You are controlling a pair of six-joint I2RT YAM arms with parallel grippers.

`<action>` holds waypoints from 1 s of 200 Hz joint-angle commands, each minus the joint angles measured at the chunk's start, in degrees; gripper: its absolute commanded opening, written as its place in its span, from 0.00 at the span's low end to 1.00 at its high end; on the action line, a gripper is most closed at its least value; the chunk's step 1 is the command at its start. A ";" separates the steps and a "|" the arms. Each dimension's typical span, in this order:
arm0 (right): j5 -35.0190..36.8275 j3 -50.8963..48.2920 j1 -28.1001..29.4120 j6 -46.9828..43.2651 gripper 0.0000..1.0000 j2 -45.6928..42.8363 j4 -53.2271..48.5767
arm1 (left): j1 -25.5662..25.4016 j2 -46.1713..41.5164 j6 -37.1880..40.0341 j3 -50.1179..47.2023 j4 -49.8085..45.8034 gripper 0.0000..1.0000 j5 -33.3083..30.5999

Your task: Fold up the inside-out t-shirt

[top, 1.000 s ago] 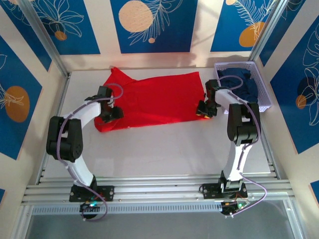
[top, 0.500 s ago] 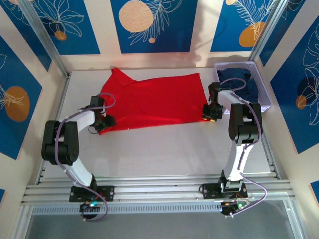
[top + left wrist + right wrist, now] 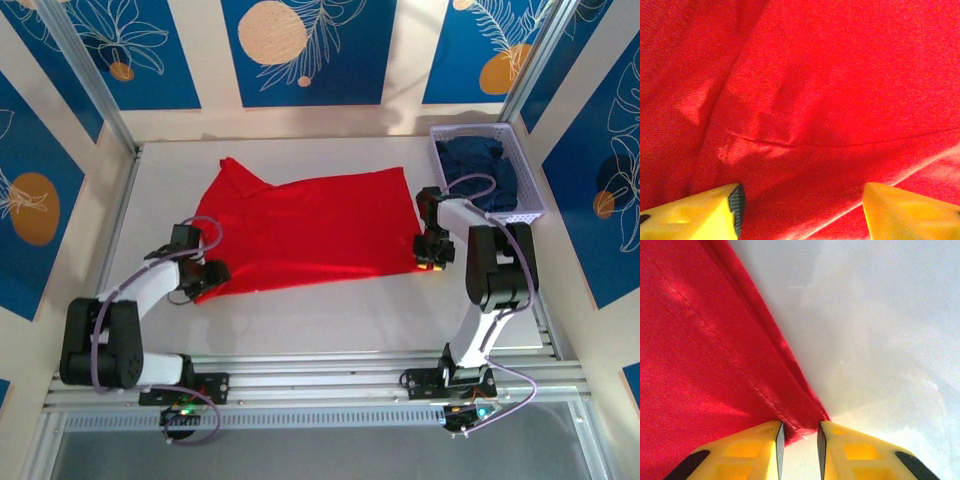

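Left gripper (image 3: 207, 277) sits at the 8 o'clock corner of the t-shirt (image 3: 300, 225). In the wrist view its jaws stand wide apart with red cloth under them and nothing pinched, so I read it as open. The shirt lies folded in half lengthwise on the table (image 3: 330, 315), centre toward 12 o'clock, plain red face up with no print showing and the sleeves together poking out at 11 o'clock. Right gripper (image 3: 432, 255) is at the 4 o'clock corner, jaws narrowed with the hem corner bunched between the tips, which reads as a pinch. Basket (image 3: 530, 195) with the navy garment (image 3: 480, 165) sits at 2 o'clock, apart from the shirt. Progress: flattening looks done, lengthwise half fold made, so the remaining folds are still to do.
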 commanded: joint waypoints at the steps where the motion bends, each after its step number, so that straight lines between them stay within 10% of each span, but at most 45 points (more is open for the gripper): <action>1: -1.66 -0.93 0.40 1.34 0.27 -5.96 1.87 | 0.34 -3.24 -0.22 1.54 -4.81 0.67 -1.26; 35: -12.49 -1.12 1.06 1.72 0.33 -5.29 8.16 | 0.17 -5.31 -0.59 1.90 -6.64 0.68 1.72; 114: -4.14 0.45 -1.60 1.49 0.27 4.99 2.02 | 0.52 0.13 -0.96 -0.05 -3.67 0.68 -4.07; 200: 3.33 -3.08 2.56 3.89 0.28 -9.00 -1.51 | 0.08 -12.31 -5.21 -0.56 -9.10 0.69 -3.16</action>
